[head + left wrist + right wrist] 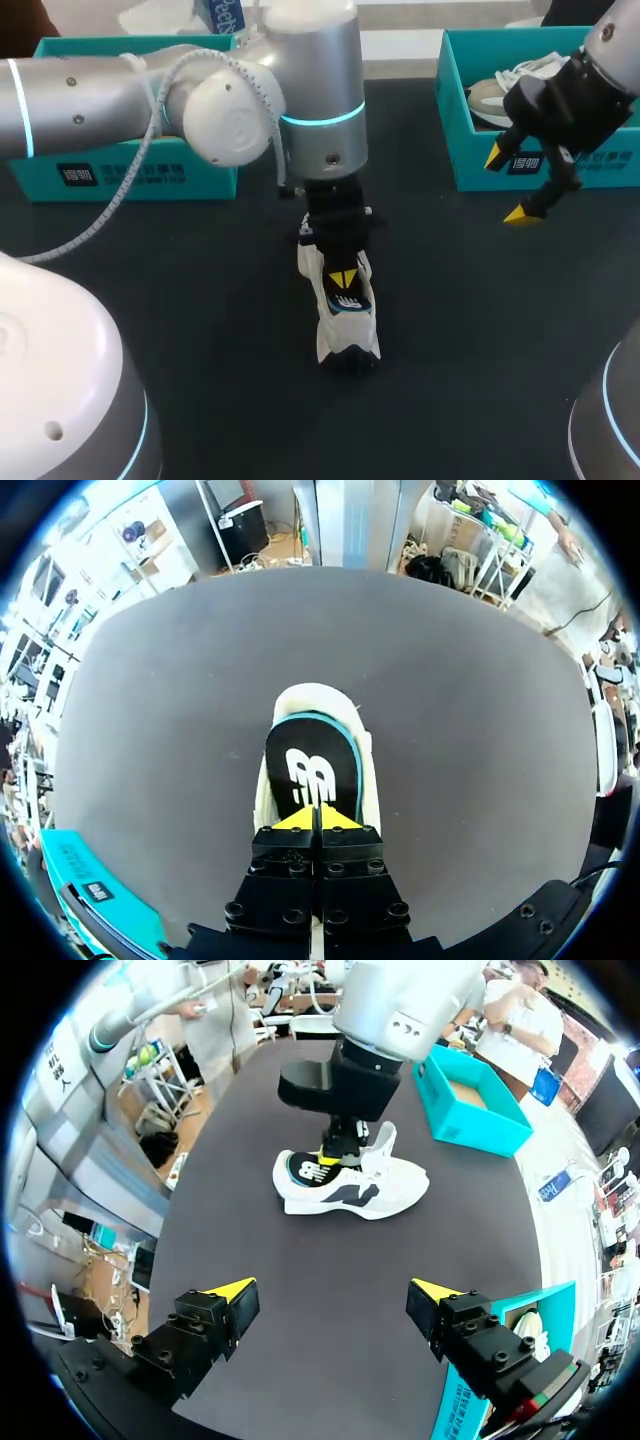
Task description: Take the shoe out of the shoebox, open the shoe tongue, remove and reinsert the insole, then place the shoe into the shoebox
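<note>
The left gripper (342,278) was closed empty over the black insole (310,770), presumably to slide it within the white shoe (346,325) laid on the table (200,330). Rightward, the right gripper (508,185) was held wide open beside a teal shoebox (545,160), out of the way.

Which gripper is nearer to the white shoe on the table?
Left. The left gripper is right over the white shoe, shut empty over its insole. The right gripper hangs open well off to the side, by the right shoebox.
</note>
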Controlling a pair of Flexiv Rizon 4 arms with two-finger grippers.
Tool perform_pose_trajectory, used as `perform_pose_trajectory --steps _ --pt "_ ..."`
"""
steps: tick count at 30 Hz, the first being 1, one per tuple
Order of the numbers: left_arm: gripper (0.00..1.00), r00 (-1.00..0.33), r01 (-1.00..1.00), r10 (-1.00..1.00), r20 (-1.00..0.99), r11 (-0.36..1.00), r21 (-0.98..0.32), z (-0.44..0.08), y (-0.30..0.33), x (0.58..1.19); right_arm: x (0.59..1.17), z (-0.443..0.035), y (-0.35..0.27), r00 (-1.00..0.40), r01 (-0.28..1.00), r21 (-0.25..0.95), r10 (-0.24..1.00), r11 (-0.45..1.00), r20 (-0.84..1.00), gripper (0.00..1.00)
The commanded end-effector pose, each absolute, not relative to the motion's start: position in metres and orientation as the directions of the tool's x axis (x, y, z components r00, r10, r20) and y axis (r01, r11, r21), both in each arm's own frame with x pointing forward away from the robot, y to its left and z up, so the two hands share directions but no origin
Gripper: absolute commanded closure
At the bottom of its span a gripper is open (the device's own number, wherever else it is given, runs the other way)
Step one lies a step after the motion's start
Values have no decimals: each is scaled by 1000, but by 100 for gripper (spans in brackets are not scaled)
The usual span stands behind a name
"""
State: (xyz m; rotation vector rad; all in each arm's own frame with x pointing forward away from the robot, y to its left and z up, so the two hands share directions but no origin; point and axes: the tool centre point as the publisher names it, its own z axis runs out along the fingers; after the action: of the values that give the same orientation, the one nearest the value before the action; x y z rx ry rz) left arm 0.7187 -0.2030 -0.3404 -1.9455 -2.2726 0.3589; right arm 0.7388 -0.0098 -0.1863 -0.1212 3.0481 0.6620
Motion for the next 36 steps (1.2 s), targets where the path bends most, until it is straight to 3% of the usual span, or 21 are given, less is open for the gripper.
perform_pose_trajectory --steps 1,10,21,36 --pt "100 -167 951 985 -52 147 -272 -357 -210 717 740 -187 -9 -997 -79 412 -71 908 -35 0" --pt "100 -205 944 978 -45 185 -273 -377 -210 713 740 -187 -9 -997 -79 412 -71 908 -35 0" --pt "100 -178 934 977 -114 132 -332 -340 -203 704 740 -187 -9 -997 -79 412 -71 908 -35 0" --pt "100 -159 926 986 -52 131 -353 -391 -217 681 740 -187 -9 -997 -79 412 -71 908 -35 0"
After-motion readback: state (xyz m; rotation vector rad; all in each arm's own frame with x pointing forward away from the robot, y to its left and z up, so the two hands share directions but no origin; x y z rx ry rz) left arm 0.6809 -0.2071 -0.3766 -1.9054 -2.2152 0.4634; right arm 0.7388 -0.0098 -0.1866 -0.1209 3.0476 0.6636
